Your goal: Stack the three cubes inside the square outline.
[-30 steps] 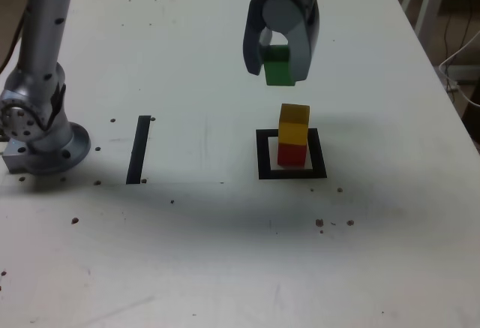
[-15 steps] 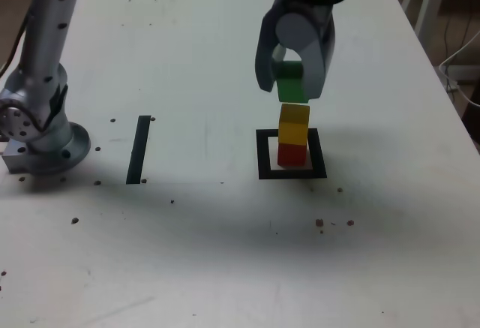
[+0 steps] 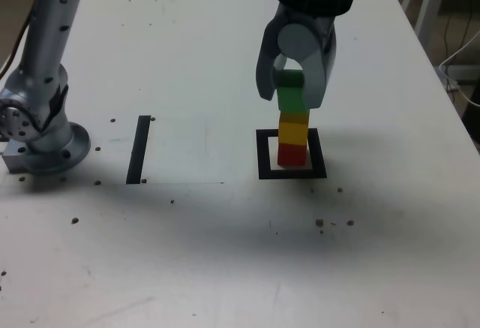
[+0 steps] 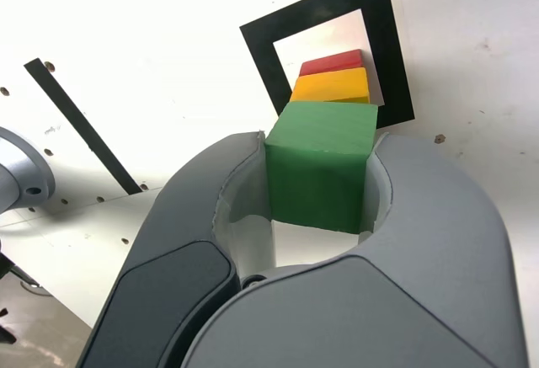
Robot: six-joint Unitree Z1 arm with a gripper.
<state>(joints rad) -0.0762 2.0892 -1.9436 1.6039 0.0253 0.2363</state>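
In the exterior view a red cube sits in the white centre of the square outline, with a yellow cube on top of it. My gripper is shut on the green cube, which rests on or just above the yellow one. The wrist view shows the green cube clamped between both jaws of the gripper. Beyond it lie the yellow cube, the red cube and the square outline.
A straight black strip lies on the white table at the exterior view's left of the outline. The arm's grey base stands at the far left. Small dark specks dot the table. Chair legs show beyond the table's right edge.
The gripper has moved slightly to the exterior view's right with the green cube, from near the top of the stack to directly on top of the yellow cube.
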